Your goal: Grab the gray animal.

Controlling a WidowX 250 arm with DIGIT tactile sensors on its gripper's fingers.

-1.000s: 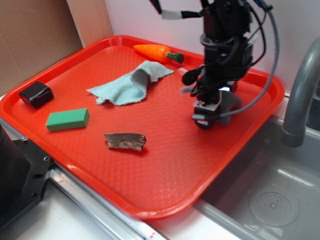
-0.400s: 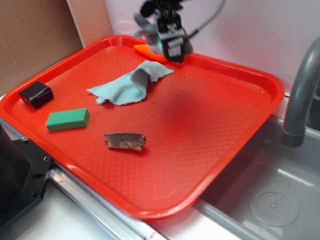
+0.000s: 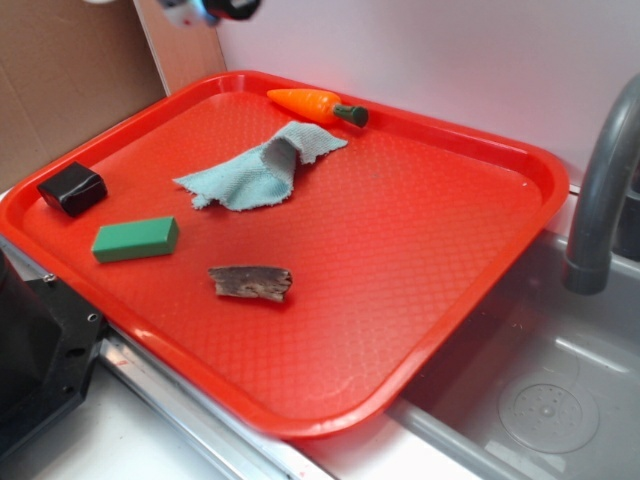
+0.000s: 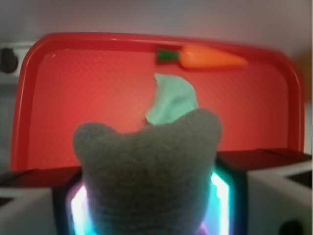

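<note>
The gray animal (image 4: 146,156), a fuzzy gray plush, fills the lower middle of the wrist view. It sits between my gripper's (image 4: 149,198) two fingers, which are shut on its sides. It is held high above the red tray (image 4: 29,98), off the surface. In the exterior view only a blurred bit of the gripper (image 3: 215,8) shows at the top left edge, and the gray animal cannot be made out there.
On the red tray (image 3: 520,160) lie an orange carrot (image 3: 305,101), a light blue-gray cloth (image 3: 262,168), a black block (image 3: 72,188), a green block (image 3: 135,239) and a brown piece (image 3: 250,282). A faucet (image 3: 600,190) and sink (image 3: 540,400) stand at the right.
The gripper lifted from the tray's right side with the gray animal, swung to the back left and rose almost out of the exterior view. Where it stood, bare tray shows.
</note>
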